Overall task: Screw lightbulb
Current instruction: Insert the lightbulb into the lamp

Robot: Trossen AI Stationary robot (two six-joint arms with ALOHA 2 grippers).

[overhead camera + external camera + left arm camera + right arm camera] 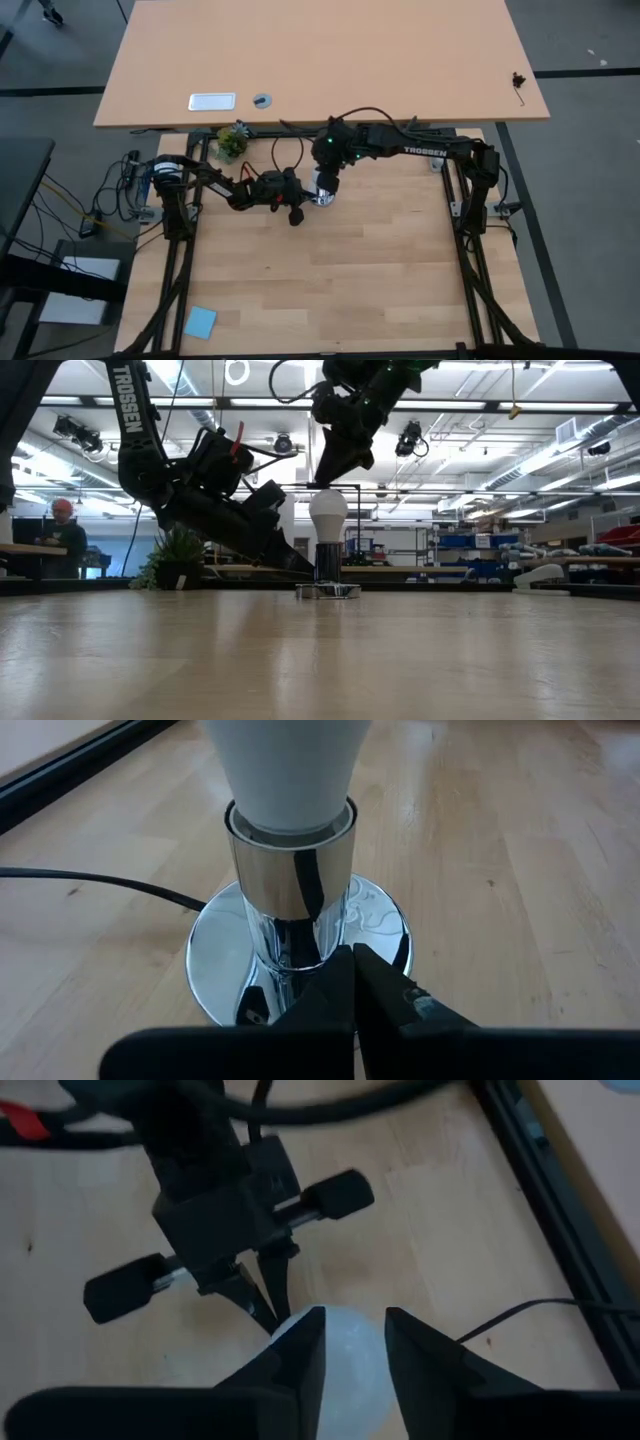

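The white lightbulb point(328, 512) stands upright with its base in the chrome socket cup point(290, 860). The cup rises on a stem from a round silver disc point(327, 591) that lies flat on the wooden table, just behind its middle point(322, 196). My right gripper point(352, 1342) comes down from above and is part open at the bulb's top. My left gripper point(355, 982) is shut, low at the disc on the bulb's left side point(296, 208). A black cord point(100, 880) leaves the disc. My left gripper presses its shut fingertips point(340, 975) down on the silver disc's top point(395, 935) right beside the stem, slanting down from the table's left. The disc lies flat on the table. My right gripper is at the top of the bulb's white dome point(350, 1330) with its two fingers part open, pointing down from above. Only the fingertips point(336, 480) reach the bulb, which stands upright in the socket.
A small potted plant point(232, 142) stands at the table's far left edge. A blue note point(200, 322) lies at the near left corner. A second tan table point(320, 60) stands beyond. A person point(62, 535) sits far off in the room.
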